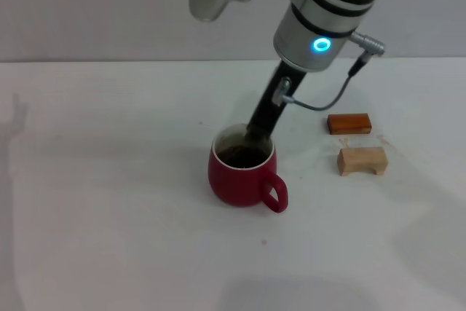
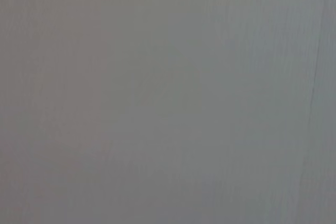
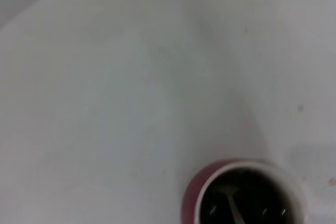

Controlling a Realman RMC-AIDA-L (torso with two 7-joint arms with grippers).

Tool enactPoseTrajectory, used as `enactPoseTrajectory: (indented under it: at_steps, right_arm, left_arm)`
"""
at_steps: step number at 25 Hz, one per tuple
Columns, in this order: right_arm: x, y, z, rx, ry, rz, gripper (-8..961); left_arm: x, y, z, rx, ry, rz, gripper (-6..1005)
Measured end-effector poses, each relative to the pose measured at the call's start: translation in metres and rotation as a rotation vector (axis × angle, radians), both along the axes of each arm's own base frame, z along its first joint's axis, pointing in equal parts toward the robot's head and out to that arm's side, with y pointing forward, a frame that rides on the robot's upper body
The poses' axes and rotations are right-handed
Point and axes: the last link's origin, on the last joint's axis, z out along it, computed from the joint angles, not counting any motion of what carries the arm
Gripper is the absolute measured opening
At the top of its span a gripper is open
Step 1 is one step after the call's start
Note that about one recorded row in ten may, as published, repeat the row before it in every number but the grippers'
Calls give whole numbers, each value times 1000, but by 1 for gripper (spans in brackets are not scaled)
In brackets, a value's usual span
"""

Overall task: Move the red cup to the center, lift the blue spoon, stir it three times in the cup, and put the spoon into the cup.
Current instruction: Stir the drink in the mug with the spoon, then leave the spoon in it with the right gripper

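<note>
Squat dark-red ceramic mug (image 1: 243, 172) mid-counter: centring looks done. Right tool (image 1: 254, 135) dips into mug mouth (grip unclear). Slim spoon (image 3: 231, 207) inside; stirring or release remains.

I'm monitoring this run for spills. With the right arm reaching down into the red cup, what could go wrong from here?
1. The right gripper dips inside the red cup; a sideways pull could catch the rim and tip or drag it.
2. The cup looks dark inside, possibly liquid, which could slosh onto the table.
3. The blue spoon is only faintly visible in the cup, so its grip is unclear.
</note>
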Motion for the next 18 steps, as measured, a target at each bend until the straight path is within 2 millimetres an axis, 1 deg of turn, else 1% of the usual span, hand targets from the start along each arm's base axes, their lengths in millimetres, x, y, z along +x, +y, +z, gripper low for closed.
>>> enactPoseTrajectory:
  at_steps: [5,10,18]
  right_arm:
    - [-1,8,-1,42,22,16,192]
    - [6,13,3,73,-26,25,193]
    - [11,7,5,42,-65,7,195]
  left_arm:
    - [2,2,0,-2,1,-6,862]
    - [3,3,0,-3,1,-11,862]
    - [3,3,0,-2,0,-10,862]
